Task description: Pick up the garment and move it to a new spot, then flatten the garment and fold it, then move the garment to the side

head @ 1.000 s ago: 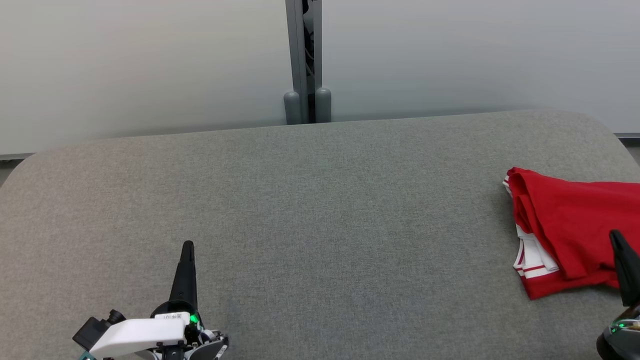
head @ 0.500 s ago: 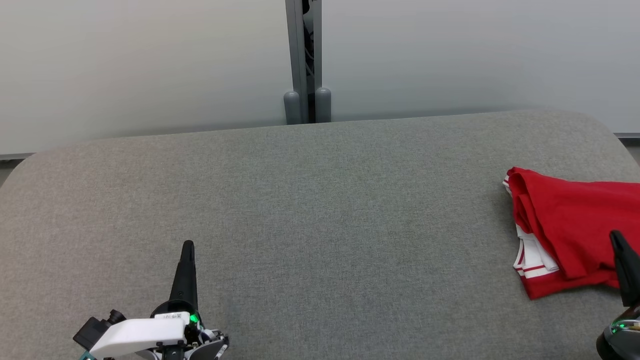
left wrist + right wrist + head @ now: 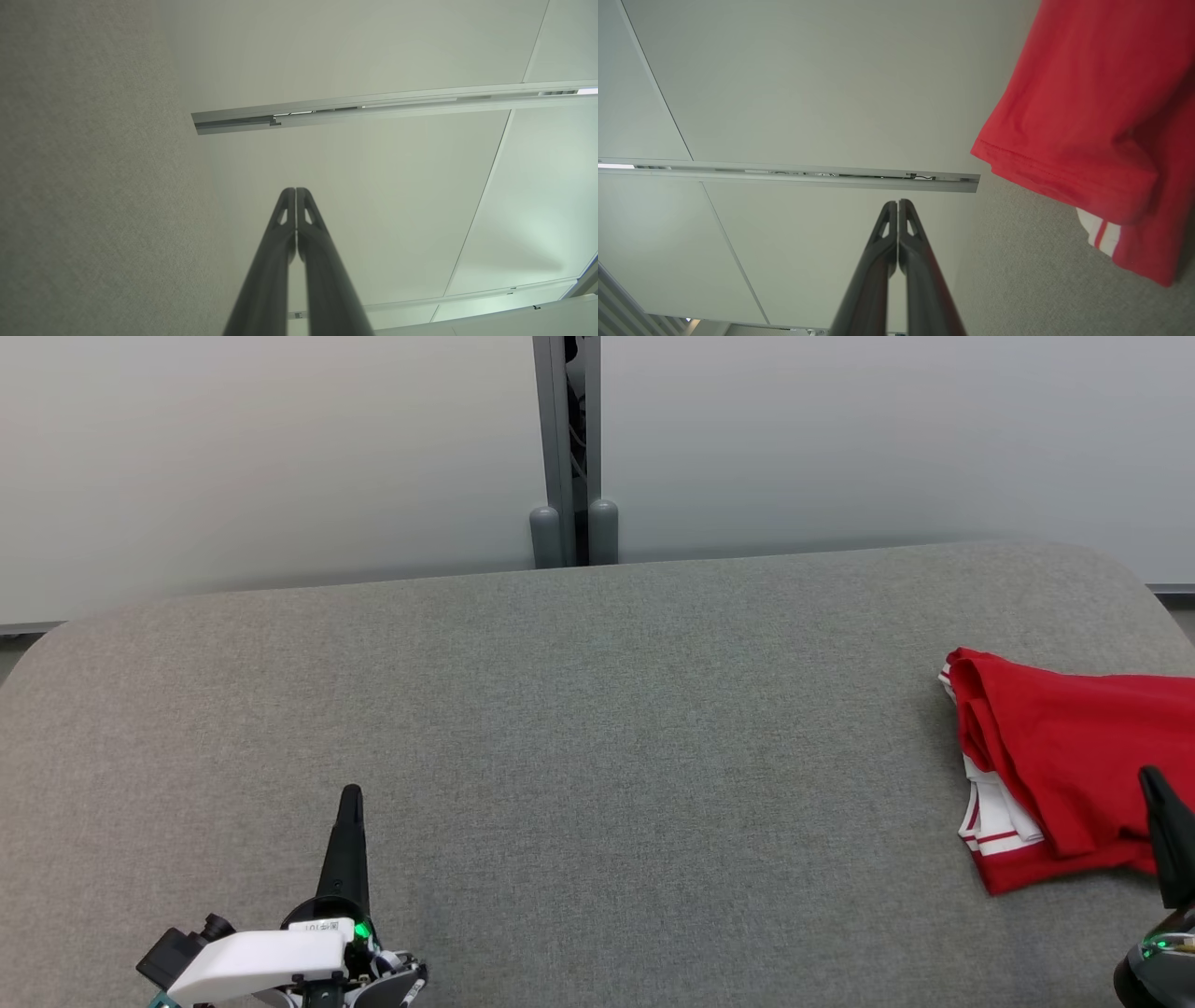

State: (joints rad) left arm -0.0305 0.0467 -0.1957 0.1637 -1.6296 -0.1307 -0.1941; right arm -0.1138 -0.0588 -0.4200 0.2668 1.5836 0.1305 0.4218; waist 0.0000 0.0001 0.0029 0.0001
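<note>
A red garment with white striped trim lies folded at the right edge of the grey table; the right wrist view shows the garment on the right side. My right gripper is shut and empty, at the lower right, its tip over the garment's near edge; whether it touches the cloth I cannot tell. In its own wrist view the right gripper has both fingers pressed together. My left gripper is shut and empty at the lower left, far from the garment, its fingers closed in the left wrist view.
A pale wall with a grey vertical post stands behind the table's far edge. The table has rounded corners, and its wide grey felt top stretches between the two grippers.
</note>
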